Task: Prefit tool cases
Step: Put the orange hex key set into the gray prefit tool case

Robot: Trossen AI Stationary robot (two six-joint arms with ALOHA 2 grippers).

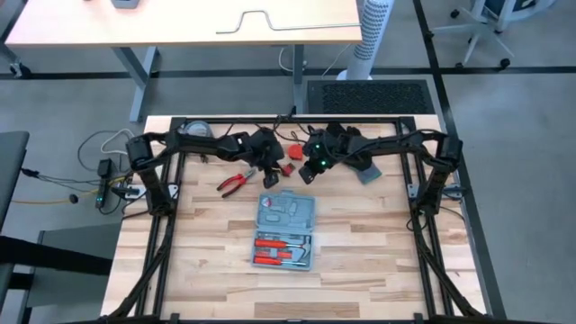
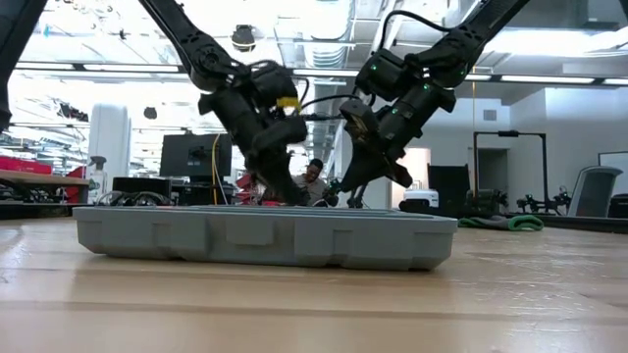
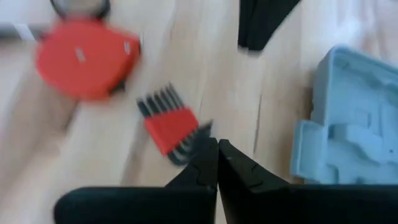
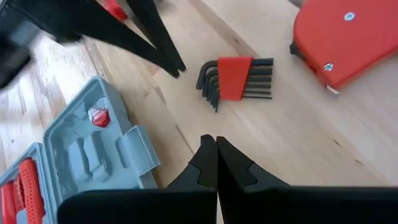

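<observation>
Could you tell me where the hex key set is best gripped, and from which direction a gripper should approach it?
I would grip the hex key set across its red holder, coming straight down from above. It lies flat on the table, apart from the red tape measure and the tool case. The holder is its widest, blockiest part; the thin keys fanning out on both sides would probably slip or pivot.

Two dark jointed arms, black cables, green indicator lights.
</observation>
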